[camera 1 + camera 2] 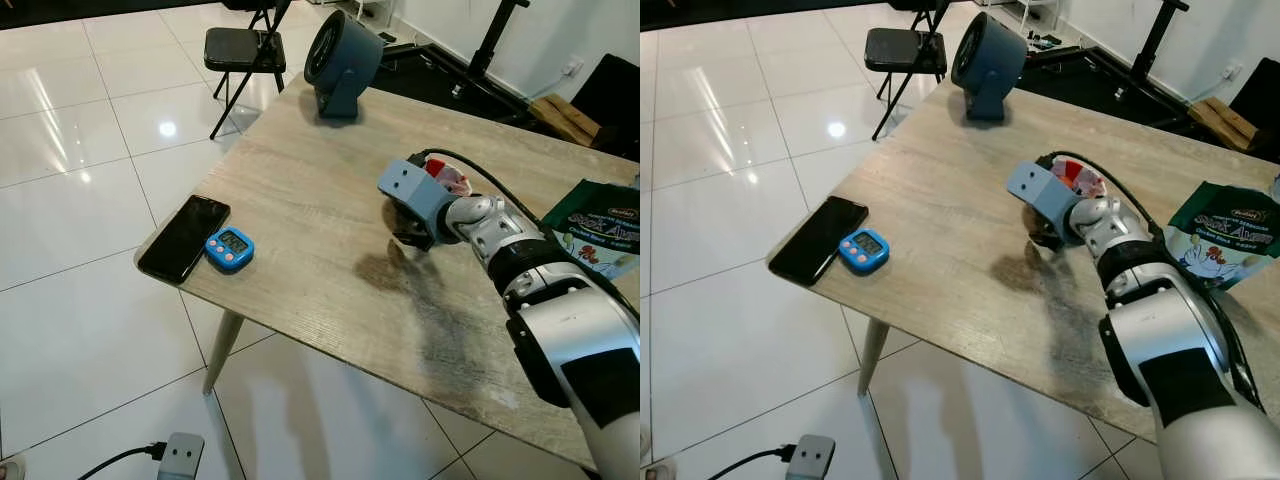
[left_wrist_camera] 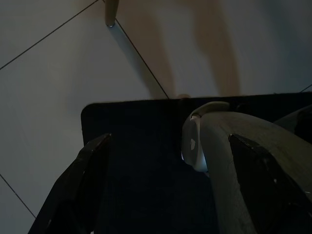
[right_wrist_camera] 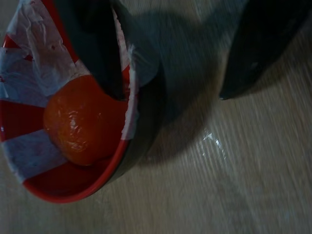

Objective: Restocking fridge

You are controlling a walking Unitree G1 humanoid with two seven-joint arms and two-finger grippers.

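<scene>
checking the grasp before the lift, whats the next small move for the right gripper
Probably close the jaws on the wall of the red-and-white striped bowl. The right gripper straddles that wall on the light wooden table, one finger inside above the orange fruit, one outside.

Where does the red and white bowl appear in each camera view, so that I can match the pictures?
Left eye view: bowl right of centre on the table, behind the right gripper.
Right eye view: same place.
Left wrist view: faces floor tiles instead.
Right wrist view: close up.
Shared landmark: right gripper, one finger inside the bowl.
</scene>
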